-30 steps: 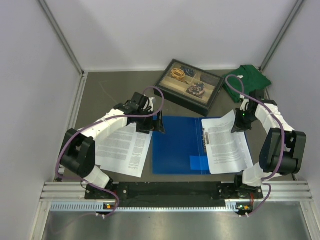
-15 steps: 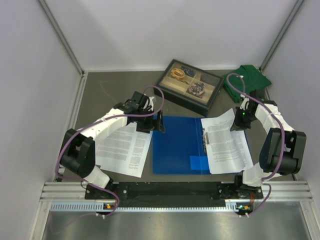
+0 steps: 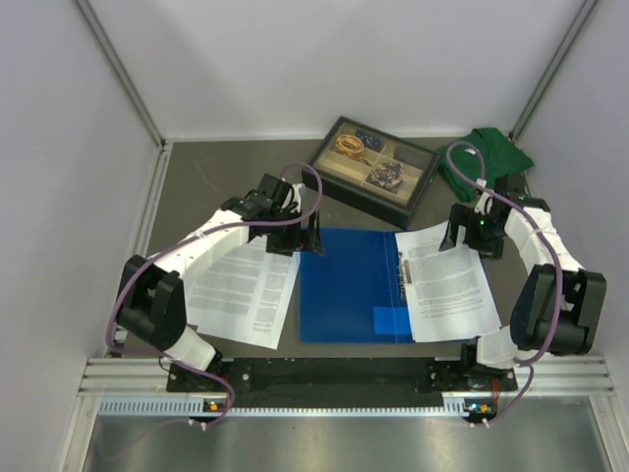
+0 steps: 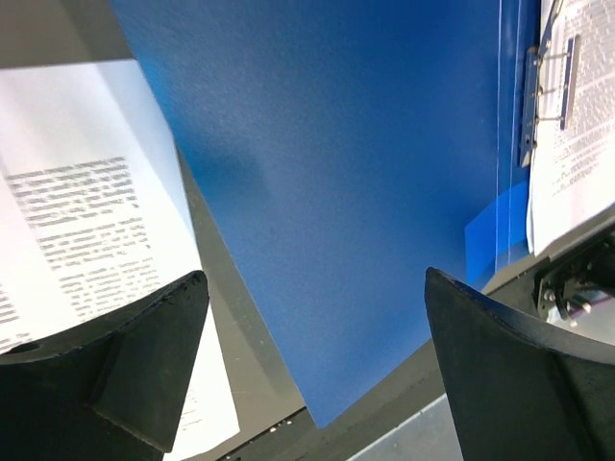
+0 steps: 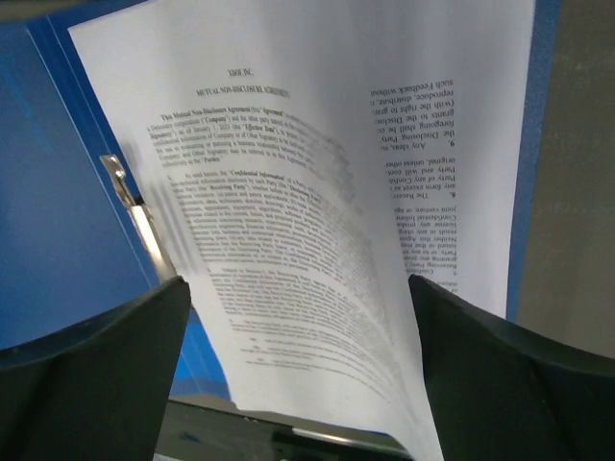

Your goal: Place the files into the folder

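Observation:
The blue folder (image 3: 349, 285) lies open in the middle of the table. Printed files (image 3: 447, 285) rest on its right half beside the metal clip (image 3: 404, 270). More files (image 3: 241, 290) lie on the table left of it. My left gripper (image 3: 307, 236) hovers open over the folder's far left edge, with bare blue folder (image 4: 356, 173) between its fingers and files (image 4: 77, 211) to one side. My right gripper (image 3: 460, 236) is open at the far end of the right-hand files. Its wrist view shows a curled, blurred sheet (image 5: 317, 221) between the open fingers, not pinched.
A black-framed tray (image 3: 373, 169) of small items stands behind the folder. A green shirt (image 3: 488, 157) lies at the back right, close to my right arm. Grey walls close in the sides, and a metal rail (image 3: 344, 379) runs along the near edge.
My right gripper has opened and let go of the sheet's far corner, which has dropped toward the folder. The left gripper has barely shifted.

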`<action>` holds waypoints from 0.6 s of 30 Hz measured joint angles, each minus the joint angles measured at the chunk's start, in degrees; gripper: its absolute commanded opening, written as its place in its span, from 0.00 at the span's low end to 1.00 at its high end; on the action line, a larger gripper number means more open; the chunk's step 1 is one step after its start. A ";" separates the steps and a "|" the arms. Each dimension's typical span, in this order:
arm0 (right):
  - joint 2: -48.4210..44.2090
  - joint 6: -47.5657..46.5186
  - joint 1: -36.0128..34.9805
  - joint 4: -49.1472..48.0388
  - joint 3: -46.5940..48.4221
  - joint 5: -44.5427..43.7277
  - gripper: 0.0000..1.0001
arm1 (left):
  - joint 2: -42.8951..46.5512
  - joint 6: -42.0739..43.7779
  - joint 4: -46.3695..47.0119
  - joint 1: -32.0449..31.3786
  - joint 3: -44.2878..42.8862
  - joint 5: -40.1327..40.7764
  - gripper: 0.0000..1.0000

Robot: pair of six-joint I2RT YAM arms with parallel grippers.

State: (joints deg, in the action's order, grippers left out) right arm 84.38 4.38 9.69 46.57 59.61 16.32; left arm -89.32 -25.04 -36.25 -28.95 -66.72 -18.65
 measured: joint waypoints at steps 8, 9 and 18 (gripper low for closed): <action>-6.27 -1.31 -3.72 10.54 16.04 -13.84 0.99 | 11.65 -0.31 -3.50 3.78 -0.70 12.15 0.98; -7.85 -0.81 -7.91 11.08 19.32 -19.47 0.99 | 14.53 -0.37 -3.37 5.64 0.07 13.64 0.98; -11.78 17.62 -44.81 2.89 27.06 -29.88 0.99 | 25.66 -3.26 -5.33 28.17 9.94 18.34 0.98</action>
State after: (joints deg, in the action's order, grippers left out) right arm 72.60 22.00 -35.11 49.45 86.67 -13.56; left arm -63.66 -28.29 -41.58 -0.78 -56.77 -0.32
